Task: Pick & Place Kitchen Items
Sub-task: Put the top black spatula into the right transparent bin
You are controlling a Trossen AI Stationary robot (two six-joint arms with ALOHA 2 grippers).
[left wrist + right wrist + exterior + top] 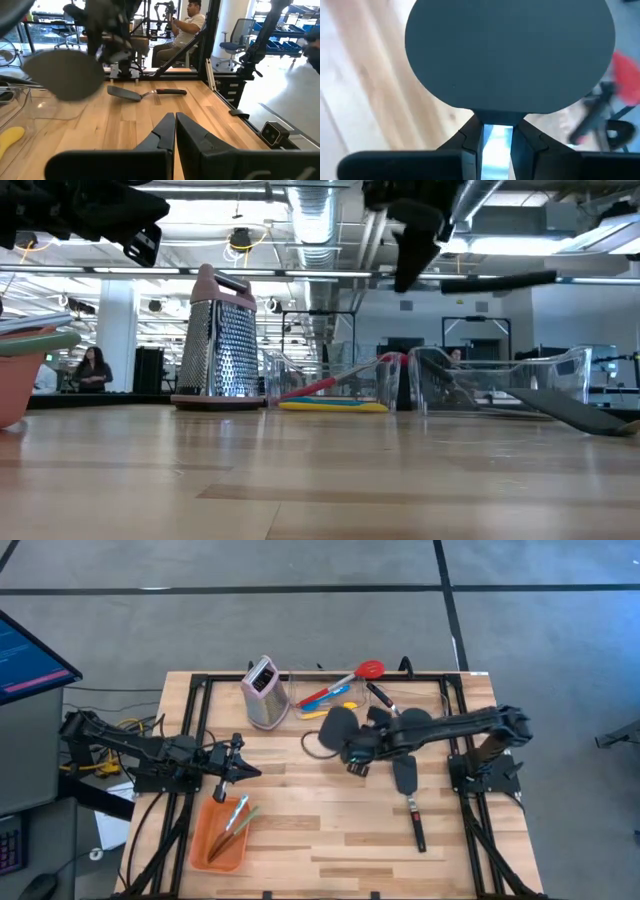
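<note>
Right tool (352,762) clamped on round black spatula (338,724), blade projecting beyond its fingertips, above table

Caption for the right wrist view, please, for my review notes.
Right gripper shut on a black spatula, its round blade raised over the wooden table.

Wooden tabletop (330,830) carrying a metal grater (264,692); beside it, a clear bin (330,692); nearer, an orange tray (222,835) and a black spatula (410,795).

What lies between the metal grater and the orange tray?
The left gripper, above bare wooden tabletop, is between the grater and the orange tray, seen from the overhead camera.
</note>
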